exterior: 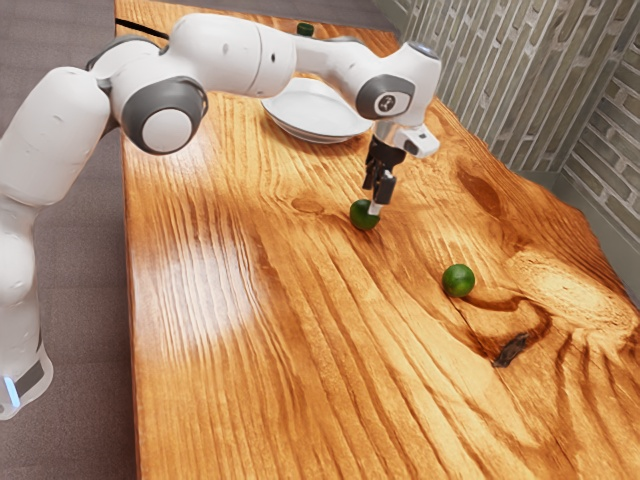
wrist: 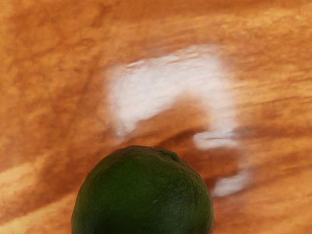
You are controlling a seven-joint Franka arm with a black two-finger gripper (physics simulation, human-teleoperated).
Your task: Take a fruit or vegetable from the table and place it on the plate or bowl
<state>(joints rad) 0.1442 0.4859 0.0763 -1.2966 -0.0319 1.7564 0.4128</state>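
A dark green lime [exterior: 362,215] lies on the wooden table [exterior: 300,330], a little in front of the white plate [exterior: 315,110]. My black gripper [exterior: 375,207] points straight down and its tip is level with the lime's upper right side. In the wrist view the same lime [wrist: 142,192] sits large and round just under my hand, with the table's grain and a white glare patch beyond it. A second lime [exterior: 458,279] rests on the table further toward the exterior view's right.
A small dark green thing [exterior: 305,29] sits at the table's far end behind the plate. A dark knot [exterior: 511,349] marks the wood near the second lime. A brick wall [exterior: 520,70] runs along the table's far right side.
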